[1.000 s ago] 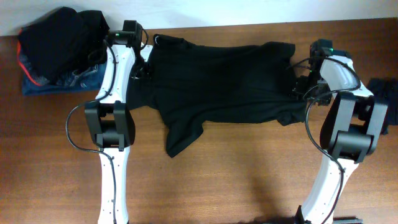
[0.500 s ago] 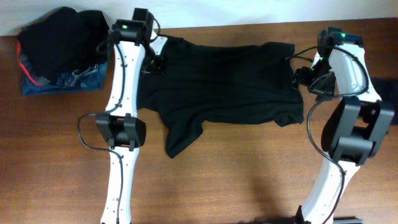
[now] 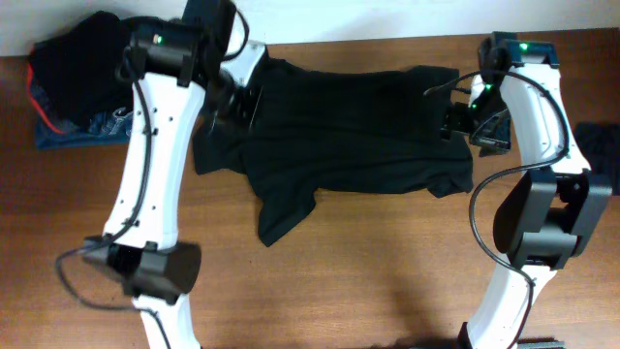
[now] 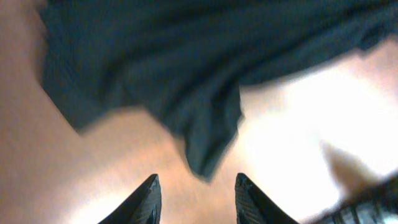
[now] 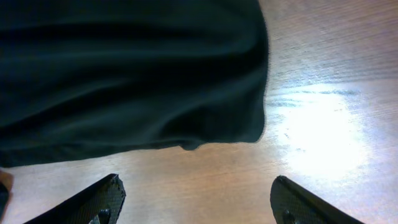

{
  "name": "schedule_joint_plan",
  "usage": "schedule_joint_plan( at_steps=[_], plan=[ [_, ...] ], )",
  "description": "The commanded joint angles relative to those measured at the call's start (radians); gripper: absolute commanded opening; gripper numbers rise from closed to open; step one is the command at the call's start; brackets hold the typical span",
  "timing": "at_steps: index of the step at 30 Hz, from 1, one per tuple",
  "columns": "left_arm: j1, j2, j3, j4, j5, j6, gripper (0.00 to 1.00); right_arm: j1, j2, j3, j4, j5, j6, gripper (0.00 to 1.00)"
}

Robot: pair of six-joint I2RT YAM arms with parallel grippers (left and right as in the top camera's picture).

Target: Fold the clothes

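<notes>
One black T-shirt (image 3: 349, 131) lies spread across table (image 3: 368, 281).

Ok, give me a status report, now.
Left gripper open, empty. Right gripper open, empty. T-shirt spread out, unfolded. Clothes pile at far-left corner.

Blurred T-shirt (image 4: 186, 62); end effector (image 4: 196, 178) parted, empty

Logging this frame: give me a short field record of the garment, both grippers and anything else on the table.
garment: plain black short-sleeved T-shirt, spread out, wrinkled, unfolded
surface: brown wooden table
left gripper: open, nothing between the fingers, by the shirt's left side
right gripper: open, nothing between the fingers, at the shirt's right edge
other items: pile of dark clothes at the far left corner
fold progress: none visible
</notes>
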Motion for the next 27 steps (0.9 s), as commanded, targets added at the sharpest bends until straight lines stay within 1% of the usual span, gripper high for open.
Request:
schedule_joint_plan(
  at_steps=[1, 3, 4, 7, 10, 12, 16, 27],
  plan=[
    [-0.025, -0.002, -0.269, 0.04, 0.1, -0.01, 0.38, 0.014, -0.022, 0.016, 0.005, -0.005, -0.01, 0.8],
    [-0.051, -0.002, -0.399, 0.136, 0.128, -0.01, 0.37, 0.014, -0.022, 0.016, 0.019, -0.005, -0.01, 0.8],
    [-0.08, -0.002, -0.517, 0.236, 0.148, -0.013, 0.34, 0.013, -0.022, 0.016, 0.031, -0.004, -0.011, 0.81],
    [-0.116, -0.002, -0.703, 0.375, 0.15, -0.061, 0.33, 0.011, -0.022, 0.016, 0.046, -0.004, -0.03, 0.8],
    [-0.118, -0.002, -0.8, 0.484, 0.149, -0.087, 0.29, 0.011, -0.021, 0.016, 0.076, -0.002, -0.041, 0.81],
    [-0.116, -0.002, -0.84, 0.556, 0.119, -0.086, 0.28, 0.011, -0.021, 0.016, 0.1, -0.002, -0.041, 0.81],
    [-0.111, -0.002, -0.867, 0.594, 0.034, -0.09, 0.28, 0.011, -0.021, 0.016, 0.121, -0.002, -0.041, 0.81],
    [-0.109, -0.002, -1.044, 0.645, 0.033, -0.097, 0.27, 0.011, -0.021, 0.016, 0.121, -0.002, -0.041, 0.81]
  ],
)
